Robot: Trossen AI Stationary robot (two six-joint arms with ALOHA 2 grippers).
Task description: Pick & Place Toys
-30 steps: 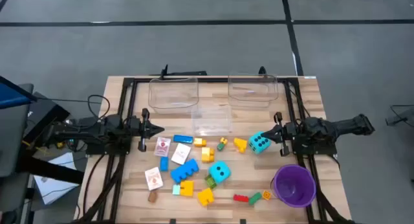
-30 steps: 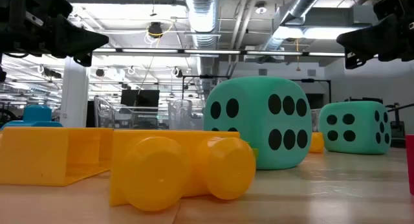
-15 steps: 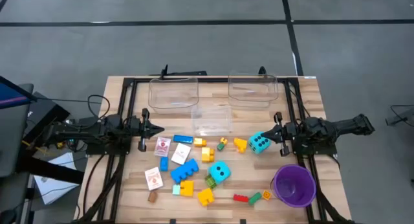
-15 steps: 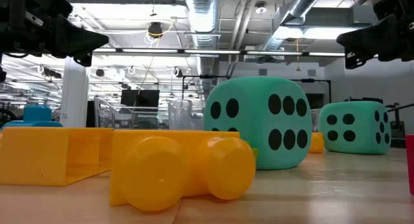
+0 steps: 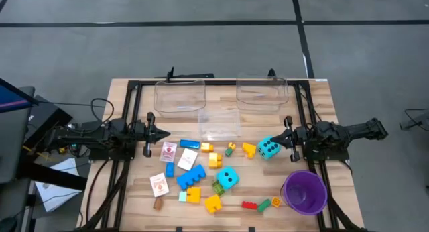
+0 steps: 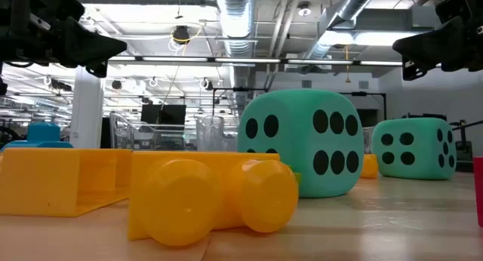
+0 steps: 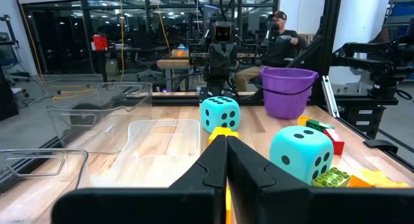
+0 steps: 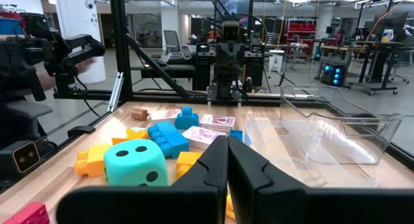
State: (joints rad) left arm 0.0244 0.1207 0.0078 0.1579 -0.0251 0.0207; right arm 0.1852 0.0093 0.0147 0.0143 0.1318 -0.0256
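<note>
left end effector [image 5: 165,133]: clenched, empty, over worktop's left side, tip pointing at centre
right end effector [image 5: 273,139]: clenched, empty, over right side, tip just beside a die
dice: 2 turquoise; one [image 5: 269,148] right of centre, other [image 5: 228,178] mid-worktop nearer front
card packs: 3 red-and-white; two [image 5: 168,151] [image 5: 188,158] left of centre, one [image 5: 159,185] front left
bricks [image 5: 190,178]: scattered centre to front; yellow, blue, green, red, orange; exact count unclear
bins: 3 clear; two [image 5: 179,96] [image 5: 262,92] along back edge, one [image 5: 220,123] centre
cup [image 5: 304,192]: 1 purple, front right, near edge
worktop [image 5: 338,215]: open room at right edge and left edge
</note>
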